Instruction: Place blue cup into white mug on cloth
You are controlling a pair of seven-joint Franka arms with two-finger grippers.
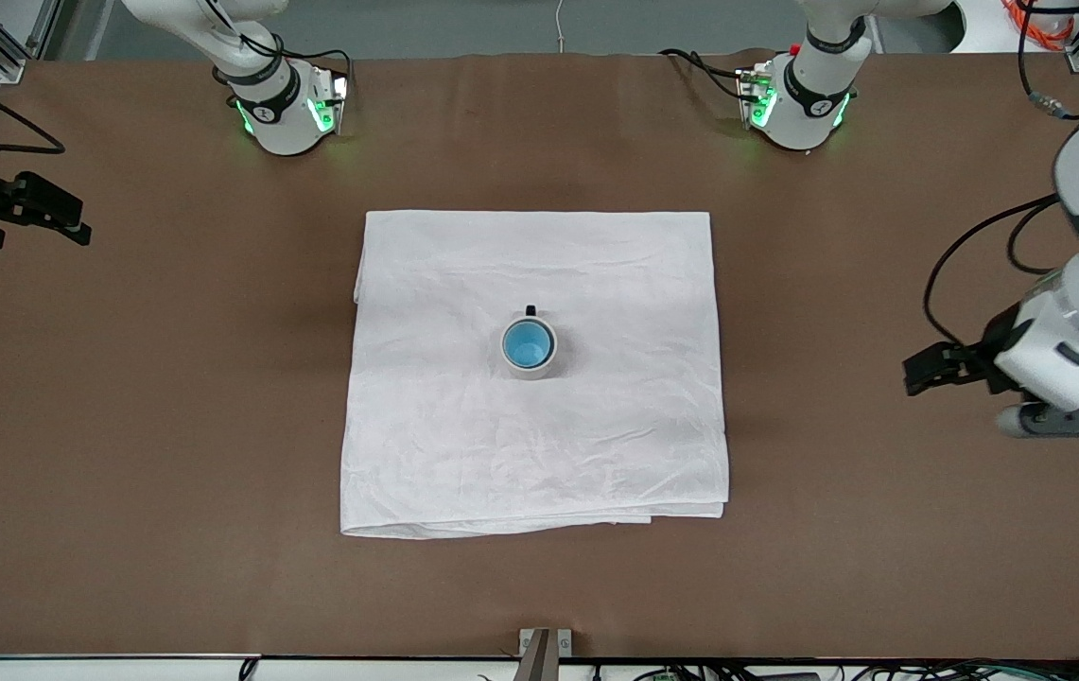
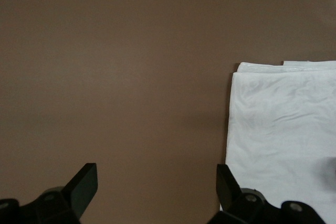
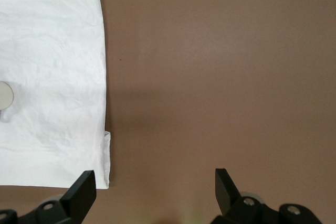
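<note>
The blue cup (image 1: 528,346) stands upright inside the white mug (image 1: 529,368), which sits near the middle of the cloth (image 1: 463,445). The mug's dark handle points toward the robots' bases. My left gripper (image 1: 927,371) is open and empty over bare table, off the cloth toward the left arm's end; its wrist view shows open fingers (image 2: 84,184) and a cloth edge (image 2: 283,129). My right gripper (image 1: 76,222) is open and empty over bare table toward the right arm's end. Its wrist view shows the cloth (image 3: 52,77) and part of the mug (image 3: 4,97).
The brown table (image 1: 170,426) surrounds the cloth on all sides. The two arm bases (image 1: 284,113) (image 1: 799,104) stand along the table's edge farthest from the front camera. A small metal bracket (image 1: 544,653) sits at the edge nearest it.
</note>
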